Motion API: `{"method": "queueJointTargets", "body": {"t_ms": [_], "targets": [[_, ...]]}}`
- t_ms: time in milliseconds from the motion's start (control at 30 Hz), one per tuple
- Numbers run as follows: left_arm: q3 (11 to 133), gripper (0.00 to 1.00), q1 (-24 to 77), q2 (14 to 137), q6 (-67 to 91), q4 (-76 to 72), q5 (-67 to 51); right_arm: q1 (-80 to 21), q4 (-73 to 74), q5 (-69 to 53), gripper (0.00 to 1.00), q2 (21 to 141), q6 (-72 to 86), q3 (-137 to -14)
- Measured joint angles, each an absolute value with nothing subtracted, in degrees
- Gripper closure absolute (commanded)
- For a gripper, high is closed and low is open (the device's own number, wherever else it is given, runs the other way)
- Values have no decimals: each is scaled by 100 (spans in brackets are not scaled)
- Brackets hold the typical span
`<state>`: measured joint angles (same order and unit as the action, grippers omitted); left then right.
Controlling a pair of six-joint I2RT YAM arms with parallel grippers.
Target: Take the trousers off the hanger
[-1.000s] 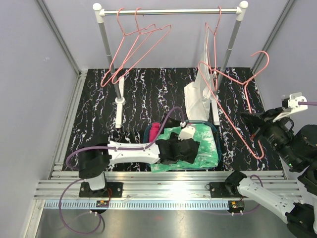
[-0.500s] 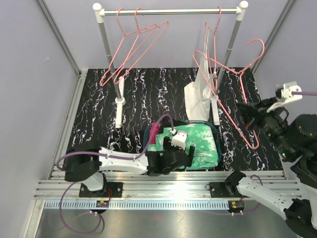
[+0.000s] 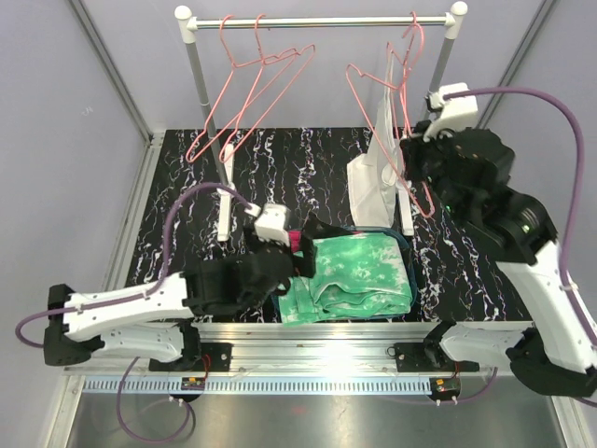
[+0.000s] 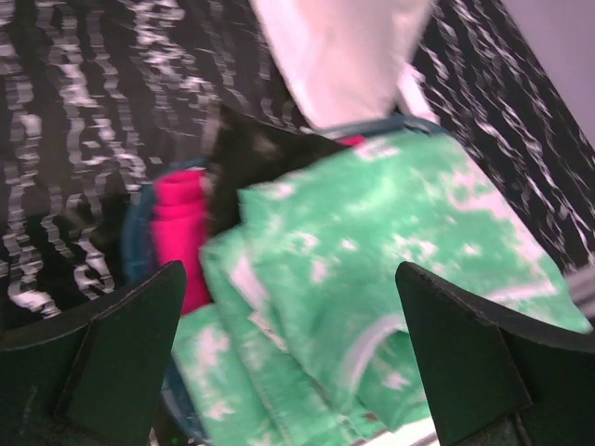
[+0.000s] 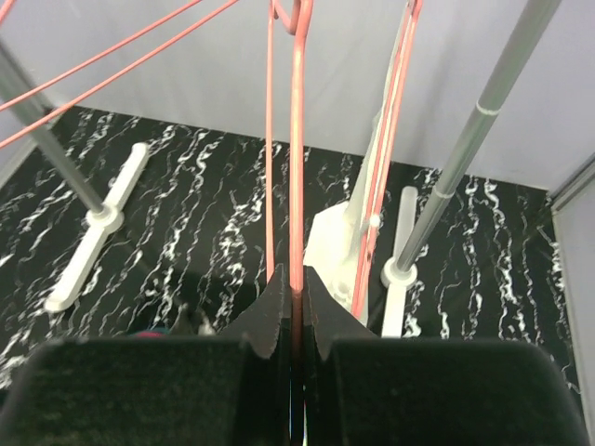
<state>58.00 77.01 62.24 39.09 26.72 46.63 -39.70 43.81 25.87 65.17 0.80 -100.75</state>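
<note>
Rehanging the bare wire hanger (image 5: 297,167) on the rail (image 3: 317,21) — seemingly the step in hand. Right gripper (image 5: 291,290): clenched on its wire; the hook is best raised over the rail and set down clear of the hung hangers (image 5: 395,102). Left gripper (image 4: 293,358): released, above the basin (image 3: 408,250) where the trousers are piled — green tie-dye pair (image 3: 359,271), magenta pair (image 4: 177,232), black pair (image 4: 251,163). Room is tight beside the white cloth (image 3: 373,187).

Left wrist view is blurred; magenta trousers (image 4: 178,234) mostly hidden under the green pair (image 4: 372,265); red hanger (image 5: 297,139) cut off at right wrist view's top edge
</note>
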Motion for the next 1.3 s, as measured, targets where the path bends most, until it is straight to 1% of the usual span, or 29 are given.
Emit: {"method": "queueJointTargets", "body": {"t_ms": [200,367,533,700,867,1067,1300], "targets": [[5929,1,5953,5653,3986,3837,4525,-3970,4075,3046,100,7594,-287,-10829],[6108,1,4829,5282,3883,4523,4163,-3970,3736,3295,100,8372,-543,-11452],[6466,1,4460,4788,3693,5043,3955,-3970,3459,3358,100,9089,-731,-11983],[6720,1,4202,4521,3463,5384,3898,-3970,3199,3341,100,9686,-799,-12208],[6713,1,3463,4425,3157,5448,3754,-3970,3044,3339,100,10101,-797,-12178],[6423,1,2663,4204,2943,5349,3612,-3970,2801,3328,100,10143,-738,-11878],[6047,1,2418,4056,2679,5024,3601,-3970,2353,3183,94,9856,-567,-11144]]}}
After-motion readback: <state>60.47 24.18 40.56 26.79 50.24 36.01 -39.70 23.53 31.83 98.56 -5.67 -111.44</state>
